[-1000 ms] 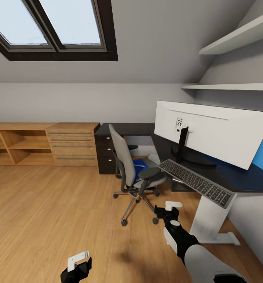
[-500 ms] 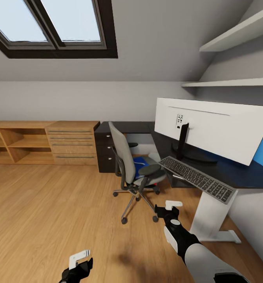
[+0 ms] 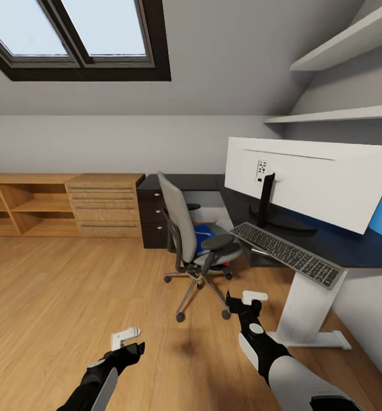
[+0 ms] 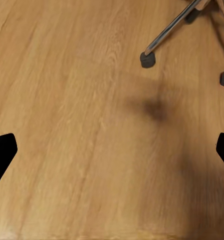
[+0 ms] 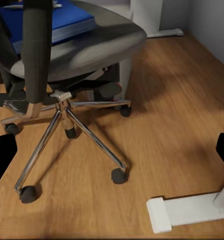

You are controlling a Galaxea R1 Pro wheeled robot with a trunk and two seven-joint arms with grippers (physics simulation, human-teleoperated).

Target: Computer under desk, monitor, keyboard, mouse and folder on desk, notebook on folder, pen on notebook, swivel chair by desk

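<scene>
While the wooden floor [image 3: 60,297] lies broad and bare on the left, running back to a light wooden drawer chest [image 3: 104,205] against the far wall, the left gripper [image 3: 125,341] hangs low above the planks with its fingers spread apart and nothing between them. Right of centre stands the swivel chair [image 3: 182,234], its grey back turned toward the open floor and its chrome base near the desk [image 3: 328,248]. On its seat lies the blue folder [image 5: 51,22], ahead of and above the right gripper [image 3: 245,301], well apart from its fingers, which are parted and hold nothing. Further right, the keyboard [image 3: 288,254] overhangs the desk's front edge beside the monitor [image 3: 311,182], above the white pedestal leg [image 3: 305,314], whose foot reaches across the floor.
</scene>
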